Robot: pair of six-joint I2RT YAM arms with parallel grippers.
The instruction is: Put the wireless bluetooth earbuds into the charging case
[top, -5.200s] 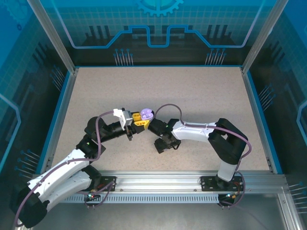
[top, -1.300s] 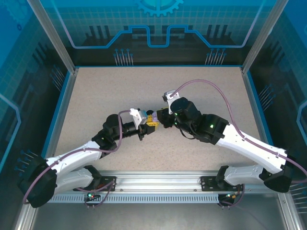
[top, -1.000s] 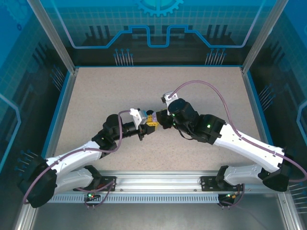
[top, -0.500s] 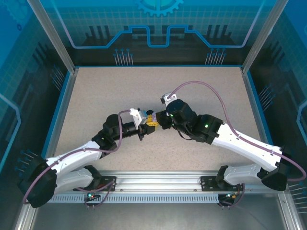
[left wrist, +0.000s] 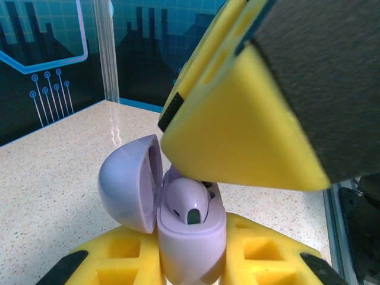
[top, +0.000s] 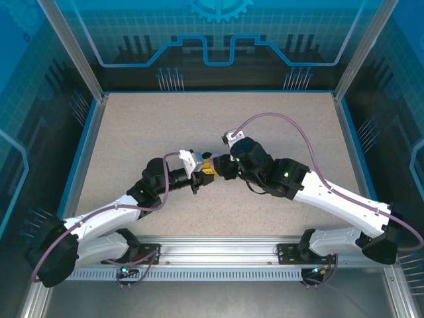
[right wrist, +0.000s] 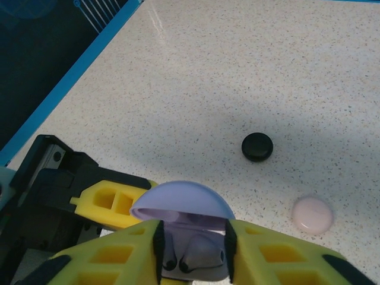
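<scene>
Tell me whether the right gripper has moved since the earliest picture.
Yes: the right gripper has moved farther from the near rail, and is now over the purple case.

Glossy smooth lilac plastic charging case (left wrist: 191,252), matt yellow plastic fingers (left wrist: 267,244), speckled stone-look tabletop (right wrist: 332,71) with slight sheen.

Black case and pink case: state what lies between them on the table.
Nothing: in the right wrist view, the stretch of speckled table between the closed black case and the closed pink case is bare.
</scene>
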